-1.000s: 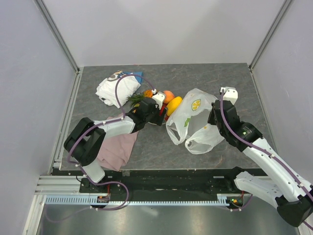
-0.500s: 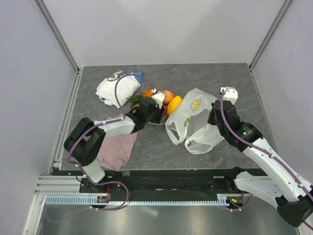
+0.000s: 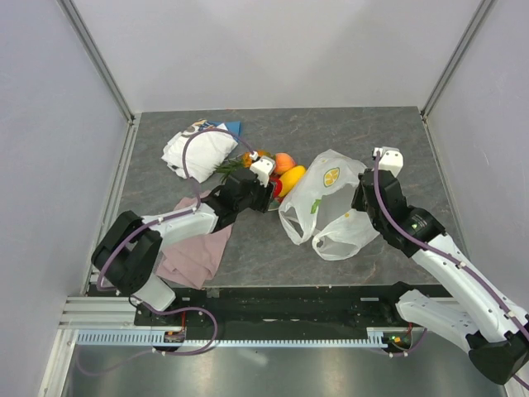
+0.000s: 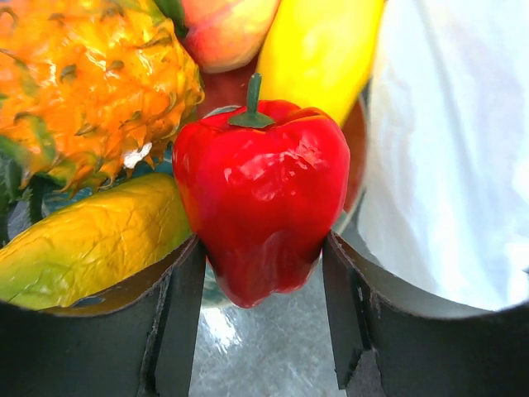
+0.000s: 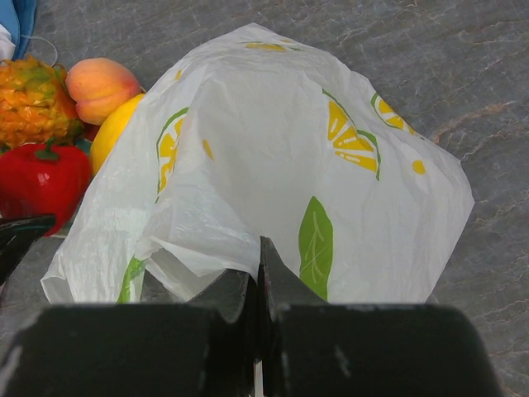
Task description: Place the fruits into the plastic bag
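Our left fingers (image 4: 175, 331), half open, gripped the pepper (image 4: 260, 198) by its broad sides, just beside the bag (image 5: 273, 157); we judged it stiff, light, slippery. Our right fingers (image 5: 238, 299), closed, pinched the limp bag's rim.

We see a gray counter (image 3: 331, 132) with stone marks. A white cloth (image 3: 207, 149) lies at the back left, a pink cloth (image 3: 198, 256) lies front left, and a thin plastic bag (image 3: 326, 203) lies right.
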{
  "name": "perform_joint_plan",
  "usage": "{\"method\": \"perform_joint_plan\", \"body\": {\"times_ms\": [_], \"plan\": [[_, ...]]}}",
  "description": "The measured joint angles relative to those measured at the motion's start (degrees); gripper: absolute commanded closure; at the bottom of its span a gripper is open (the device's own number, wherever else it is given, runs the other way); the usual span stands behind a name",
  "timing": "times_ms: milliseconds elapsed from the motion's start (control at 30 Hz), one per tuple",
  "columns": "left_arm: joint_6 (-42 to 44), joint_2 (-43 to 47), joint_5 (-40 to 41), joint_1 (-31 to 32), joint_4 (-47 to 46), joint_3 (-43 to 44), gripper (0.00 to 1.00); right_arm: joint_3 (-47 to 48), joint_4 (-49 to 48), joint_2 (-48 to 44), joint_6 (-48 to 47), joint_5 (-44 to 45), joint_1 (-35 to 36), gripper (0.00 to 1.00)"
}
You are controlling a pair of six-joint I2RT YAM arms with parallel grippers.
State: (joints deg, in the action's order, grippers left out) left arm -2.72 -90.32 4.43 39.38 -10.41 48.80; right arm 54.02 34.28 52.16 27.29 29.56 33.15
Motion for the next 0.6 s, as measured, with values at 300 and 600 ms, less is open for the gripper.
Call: {"method": "perform_joint_plan", "body": {"times_ms": [300,600], "plan": [[-1.62,9.38,-3.98,0.04,-0.37,-3.8,0.58,0.0,0.02,-0.55,0.0,0.0,0.0,1.0],[-3.63,18.58,-8.2,0.04,-0.42,-8.13,0.58,0.0,0.02,-0.7,0.02,0.0,0.0,1.0]]}}
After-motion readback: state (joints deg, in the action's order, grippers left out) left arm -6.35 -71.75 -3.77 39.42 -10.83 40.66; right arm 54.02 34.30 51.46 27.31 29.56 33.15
